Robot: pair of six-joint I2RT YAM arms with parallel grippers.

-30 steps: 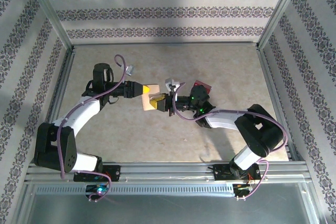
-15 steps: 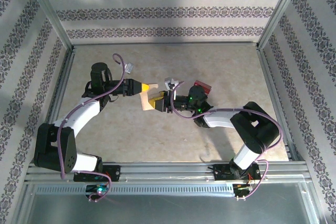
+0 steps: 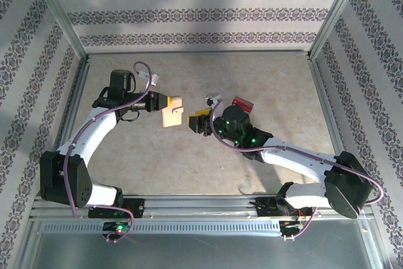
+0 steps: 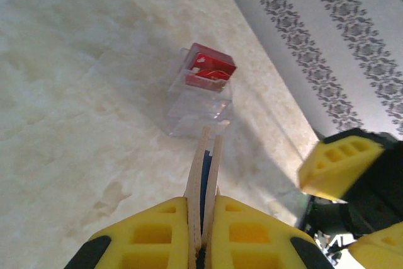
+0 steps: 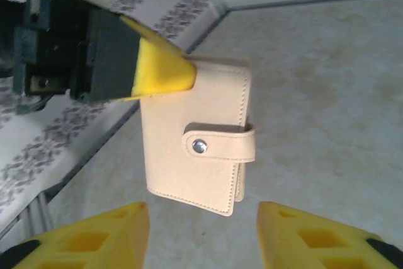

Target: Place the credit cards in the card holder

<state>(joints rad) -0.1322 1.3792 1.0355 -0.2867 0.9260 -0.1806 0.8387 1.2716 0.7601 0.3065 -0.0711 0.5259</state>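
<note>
- Top external: grips card holder [image 3: 172, 113] by its edge in clenched left end effector [image 3: 162, 101], raised off worktop [image 3: 252, 74].
- Holds right end effector [image 3: 196, 121] released just beside it, probably to undo the tab [image 5: 220, 145].
- Stores credit cards [image 4: 211, 70] in clear box [image 4: 198, 108], well apart.

beige table [image 3: 252, 74] bears a clear box [image 4: 200, 108] holding red cards [image 4: 210, 69].

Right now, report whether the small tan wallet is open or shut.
Shut: the small tan rectangular wallet has its strap snapped across its edge, and the left pincer pinches its covers together.
</note>
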